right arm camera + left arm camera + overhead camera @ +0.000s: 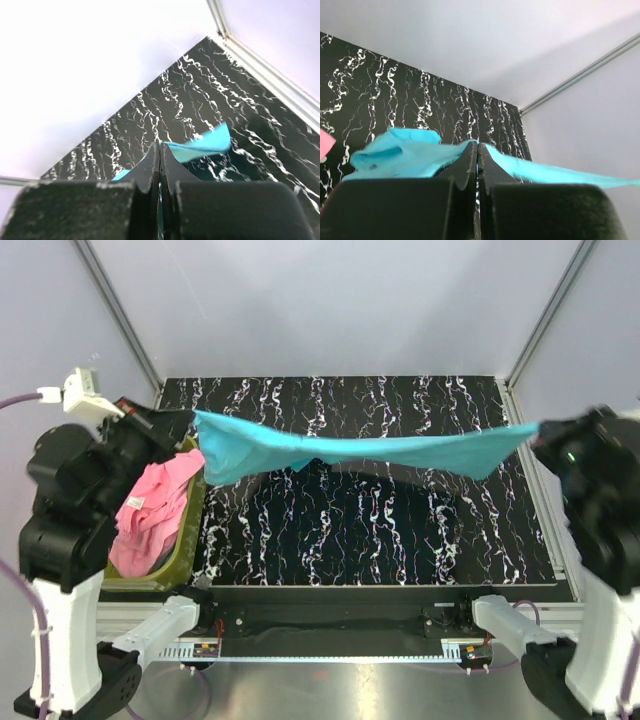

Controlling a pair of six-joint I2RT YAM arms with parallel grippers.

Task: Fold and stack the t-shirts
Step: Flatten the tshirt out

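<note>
Left fingers (182, 418) and right fingers (545, 430), from above, hold the turquoise t-shirt (350, 452) stretched in the air over the table (330, 540). Left wrist: fingers (465, 167) pinched shut on its edge. Right wrist: fingers (150, 167) likewise clamped on cloth; lowering both evenly, tension kept, should lay it flat.

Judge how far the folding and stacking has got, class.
Done: nothing folded or stacked yet. In hand: the turquoise t-shirt hangs stretched between the left gripper and right gripper, both shut on it. Left: fold it, then the pink t-shirts crumpled in the green bin.
</note>
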